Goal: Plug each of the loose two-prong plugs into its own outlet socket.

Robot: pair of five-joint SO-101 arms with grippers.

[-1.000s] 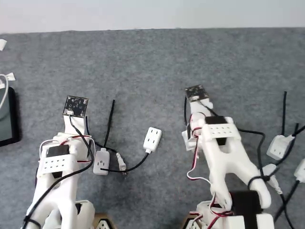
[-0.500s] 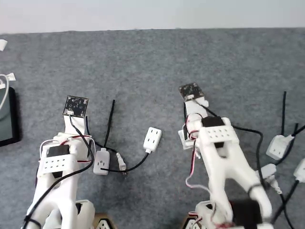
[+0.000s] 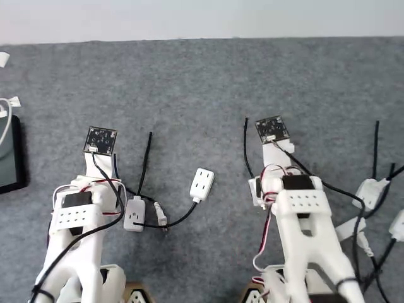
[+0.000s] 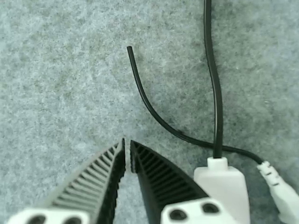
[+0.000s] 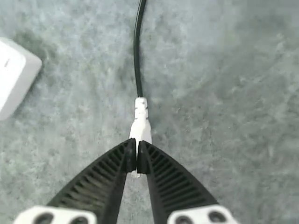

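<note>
Right hand (image 5: 136,156) closed over white plug (image 5: 140,122), socket block (image 5: 13,77) near, cord (image 5: 137,46) beyond

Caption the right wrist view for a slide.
The right tool shut on a white plug with black cord, over grey carpet; white outlet nearby.

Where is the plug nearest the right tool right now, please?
In the right wrist view, the white plug is pinched at the tips of the right tool, its black cord running off over the carpet, a white outlet block nearby.

Outlet socket (image 3: 202,182) between the two arms, second socket (image 3: 134,213) just beside the left arm (image 3: 77,218), third socket (image 3: 369,192) far right.
</note>
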